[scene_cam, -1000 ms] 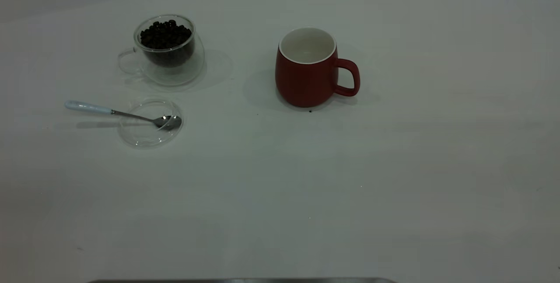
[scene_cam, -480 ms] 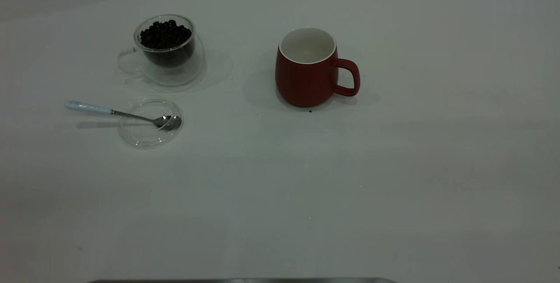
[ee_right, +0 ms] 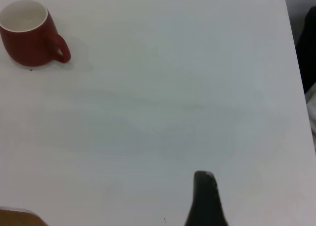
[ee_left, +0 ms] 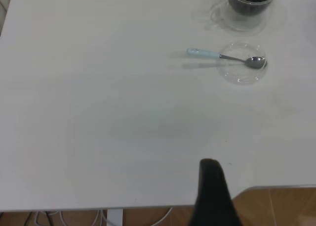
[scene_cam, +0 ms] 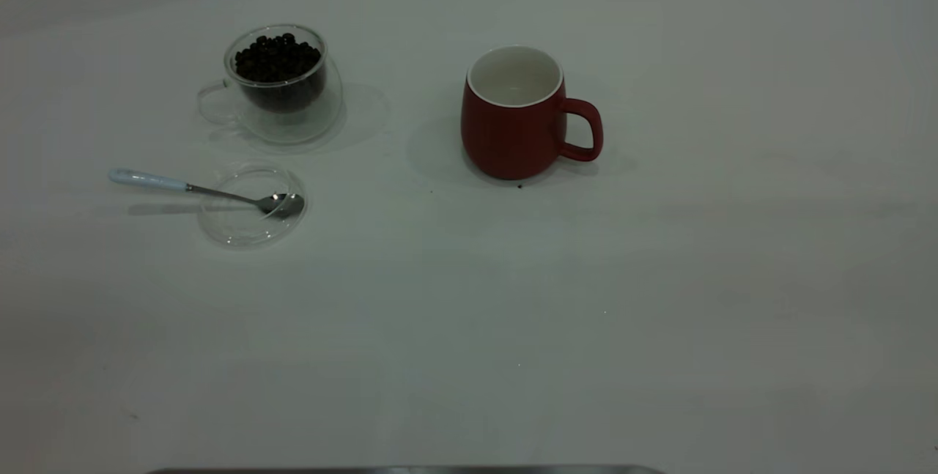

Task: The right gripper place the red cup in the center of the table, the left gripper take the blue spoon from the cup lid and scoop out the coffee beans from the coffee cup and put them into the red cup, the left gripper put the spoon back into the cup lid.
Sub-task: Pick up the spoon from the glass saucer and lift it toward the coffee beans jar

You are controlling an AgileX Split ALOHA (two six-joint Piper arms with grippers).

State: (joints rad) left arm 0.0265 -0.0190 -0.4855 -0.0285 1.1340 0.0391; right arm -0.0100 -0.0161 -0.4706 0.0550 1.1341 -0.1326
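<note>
Nothing moved; both hands mostly cropped, perhaps parked.

Red cup [scene_cam: 513,126]: rounded dark-red mug, white inside, upright, empty, loop handle pointing right, near table [scene_cam: 659,276] centre, toward far side.

Coffee cup [scene_cam: 282,86]: clear double-walled glass, upright, clear handle on left, well left of red cup. Coffee beans [scene_cam: 277,58]: dark, heaped inside it.

Cup lid [scene_cam: 242,228]: clear glass disc, flat, just in front of coffee cup.

Spoon [scene_cam: 198,189]: metal bowl resting in lid, pale-blue handle sticking out left over lid rim.
</note>
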